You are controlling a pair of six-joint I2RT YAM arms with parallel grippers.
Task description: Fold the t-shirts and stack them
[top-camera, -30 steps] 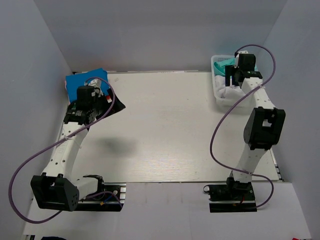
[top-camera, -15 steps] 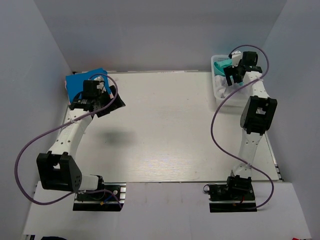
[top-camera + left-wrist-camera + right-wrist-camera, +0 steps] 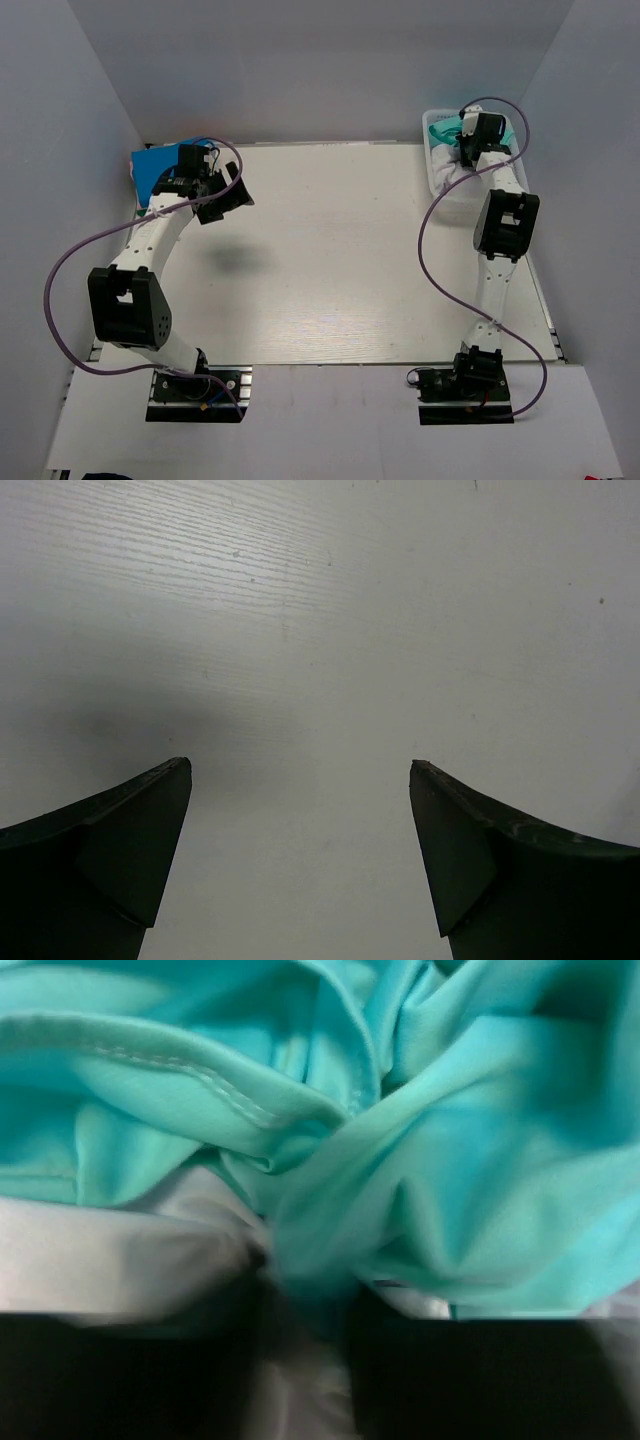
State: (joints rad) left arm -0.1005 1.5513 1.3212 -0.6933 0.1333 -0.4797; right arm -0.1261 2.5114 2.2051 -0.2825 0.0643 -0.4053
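Looking down from above, you've got the left pincer [image 3: 300,768] out near the far-left corner of the table [image 3: 330,250], and its wrist view shows both dark fingers [image 3: 110,860] spread wide with only bare white tabletop and a soft shadow between them, so it's wide open and carrying nothing. The blue t-shirt [image 3: 158,162] lies flat in that same far-left corner, just beside the pincer and partly hidden behind the arm's wrist. I can't tell from overhead whether the two touch. Over on your right side, the arm is stretched to the far-right corner with the right pincer [image 3: 310,1330] dipped down into the white basket [image 3: 431,172]. The wrist view there is pretty much wall-to-wall cloth: the teal t-shirt [image 3: 450,1160] is crumpled across the top and right, with a stitched hem running along the upper left, and the white t-shirt [image 3: 110,1250] shows underneath at the lower left. Both shirts sit in the basket, teal on top of white. The right fingers are just two dark blurs along the bottom edge, fairly close together, with a bunched fold of fabric sitting in the gap between them. Honestly, I can't tell if you've got an actual pinch on that fold or if the fingers are only pressed in around it, it's too blurry.
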